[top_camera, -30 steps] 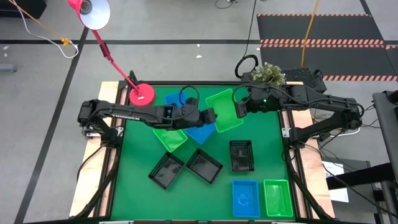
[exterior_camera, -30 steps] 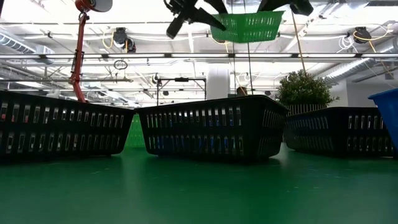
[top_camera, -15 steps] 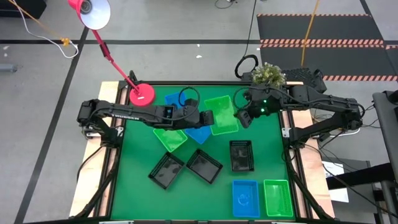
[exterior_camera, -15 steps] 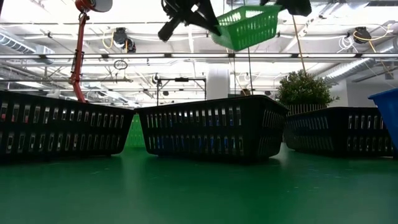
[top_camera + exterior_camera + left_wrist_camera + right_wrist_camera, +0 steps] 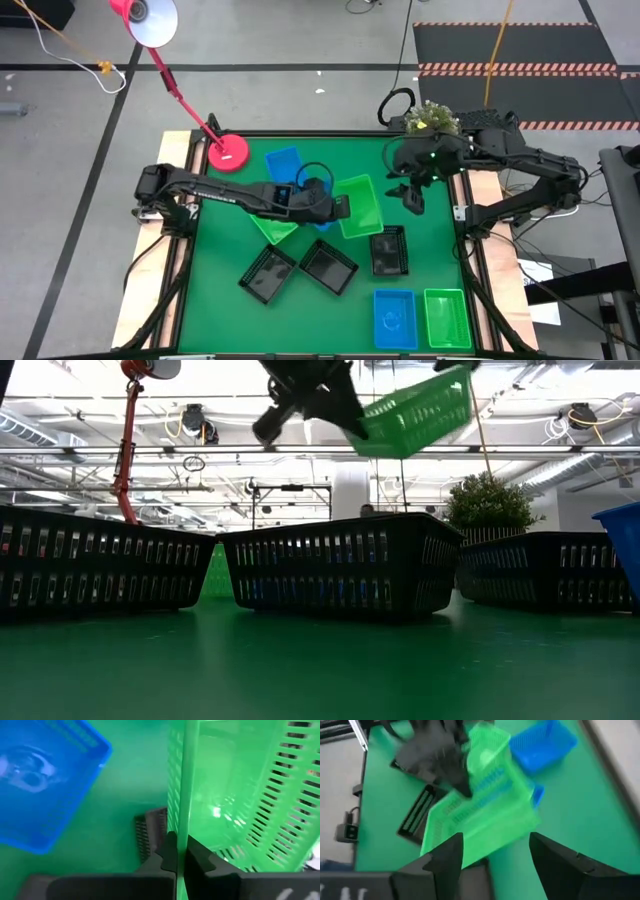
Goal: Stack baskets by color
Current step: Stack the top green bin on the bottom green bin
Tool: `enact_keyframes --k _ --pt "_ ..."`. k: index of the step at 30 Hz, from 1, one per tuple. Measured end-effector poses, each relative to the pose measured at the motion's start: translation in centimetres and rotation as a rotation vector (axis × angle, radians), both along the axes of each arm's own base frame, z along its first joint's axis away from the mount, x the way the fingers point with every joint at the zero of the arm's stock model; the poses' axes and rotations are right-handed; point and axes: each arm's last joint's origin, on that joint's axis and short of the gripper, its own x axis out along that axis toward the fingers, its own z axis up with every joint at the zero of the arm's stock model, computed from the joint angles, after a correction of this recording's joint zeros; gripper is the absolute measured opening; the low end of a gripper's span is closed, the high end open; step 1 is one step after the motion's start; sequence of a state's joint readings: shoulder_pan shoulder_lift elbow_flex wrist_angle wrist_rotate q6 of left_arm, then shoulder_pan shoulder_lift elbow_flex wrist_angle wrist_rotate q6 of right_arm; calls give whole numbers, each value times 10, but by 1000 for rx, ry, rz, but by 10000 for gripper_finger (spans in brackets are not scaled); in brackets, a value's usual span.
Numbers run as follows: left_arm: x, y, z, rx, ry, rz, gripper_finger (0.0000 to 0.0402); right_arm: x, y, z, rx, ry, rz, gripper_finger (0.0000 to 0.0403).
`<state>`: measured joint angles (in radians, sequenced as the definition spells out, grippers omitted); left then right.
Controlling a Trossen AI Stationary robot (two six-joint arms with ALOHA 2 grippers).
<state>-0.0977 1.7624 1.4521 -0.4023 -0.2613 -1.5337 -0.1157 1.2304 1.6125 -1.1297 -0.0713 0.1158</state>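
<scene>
A green basket [image 5: 364, 204] hangs above the table's middle, with my left gripper [image 5: 340, 207] shut on its left end. It shows tilted high in the low view [image 5: 415, 415]. My right gripper [image 5: 411, 197] stands open just right of it, holding nothing; its wrist view looks down on the basket [image 5: 485, 810]. On the mat rest a second green basket [image 5: 270, 227] and a blue one [image 5: 283, 163], both partly under my left arm. Three black baskets [image 5: 328, 266] lie nearer. A blue [image 5: 394, 318] and a green basket [image 5: 446, 318] sit at the near right. My left gripper pinches the green basket's end wall just below the rim [image 5: 188, 827], one finger [image 5: 169, 855] outside and one [image 5: 199, 861] inside. The fingers reach in from the table's left, slanting down. The basket is lifted clear and tilted, its free right end higher.
A pink lamp base [image 5: 228, 152] with its slanting stem stands at the far left corner of the mat. A small plant [image 5: 432, 118] sits beyond the far edge. Open green mat shows at the near left.
My right gripper has let go of the green basket's right end, rolled, and drawn back toward the table's right edge. My left gripper has sunk toward the near edge with the basket. The basket, level before, now tilts with its free right end up.
</scene>
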Motion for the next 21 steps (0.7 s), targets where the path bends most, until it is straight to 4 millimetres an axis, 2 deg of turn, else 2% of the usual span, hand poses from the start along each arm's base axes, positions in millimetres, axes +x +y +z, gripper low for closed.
enact_keyframes --k 5,7,14,21 --pt "7 -10 -12 -23 6 -1 9 17 -1 23 -137 -168 92 199" --pt "12 -13 -17 -25 -11 -8 6 26 -1 23 -168 -198 115 191" --pt "14 -16 -16 -28 -40 -13 13 69 -5 -13 -182 -31 174 159" --pt "13 -16 -8 1 -72 -37 6 96 -10 -44 -207 108 244 125"
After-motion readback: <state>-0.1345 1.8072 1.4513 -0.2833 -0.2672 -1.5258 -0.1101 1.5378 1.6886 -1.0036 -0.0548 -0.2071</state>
